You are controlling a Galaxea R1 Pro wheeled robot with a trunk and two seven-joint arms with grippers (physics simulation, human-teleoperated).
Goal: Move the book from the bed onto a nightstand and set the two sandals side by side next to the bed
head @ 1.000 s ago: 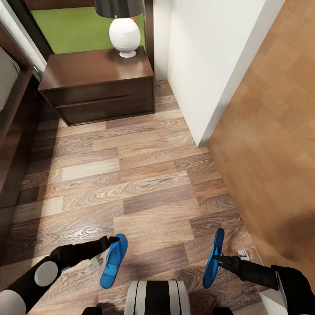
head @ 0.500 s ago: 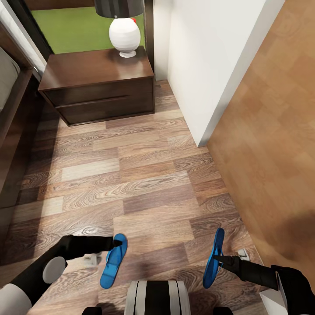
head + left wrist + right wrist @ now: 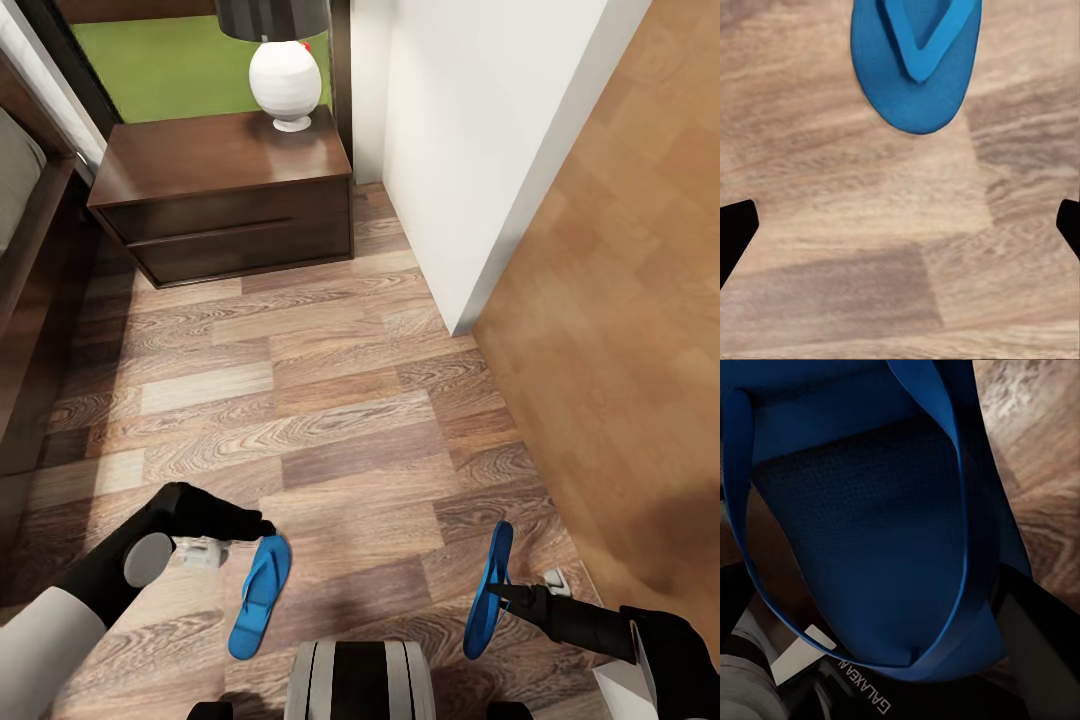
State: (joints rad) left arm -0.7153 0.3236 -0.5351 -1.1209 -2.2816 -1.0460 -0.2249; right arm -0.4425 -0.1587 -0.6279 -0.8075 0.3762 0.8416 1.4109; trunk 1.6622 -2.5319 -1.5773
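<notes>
Down on the plank floor point(image 3: 330, 420) near my base, one blue sandal point(image 3: 260, 597) lies flat, sole down, its toe strap a raised V. My left hand point(image 3: 250, 527) hovers just past its toe with fingers spread wide and nothing between them. The other sandal point(image 3: 488, 590) stands on edge, clenched in my right hand point(image 3: 505, 593); the right wrist view shows its matte, finely textured sole and thin strap close against the fingers. I judge the sandal step is in hand: one looks set down, one remains to place. Next I would need to lay the held sandal flat, parallel and close to the first. Beyond stands the dark, glossy-topped nightstand point(image 3: 225, 195) carrying a white lamp point(image 3: 287, 80).
</notes>
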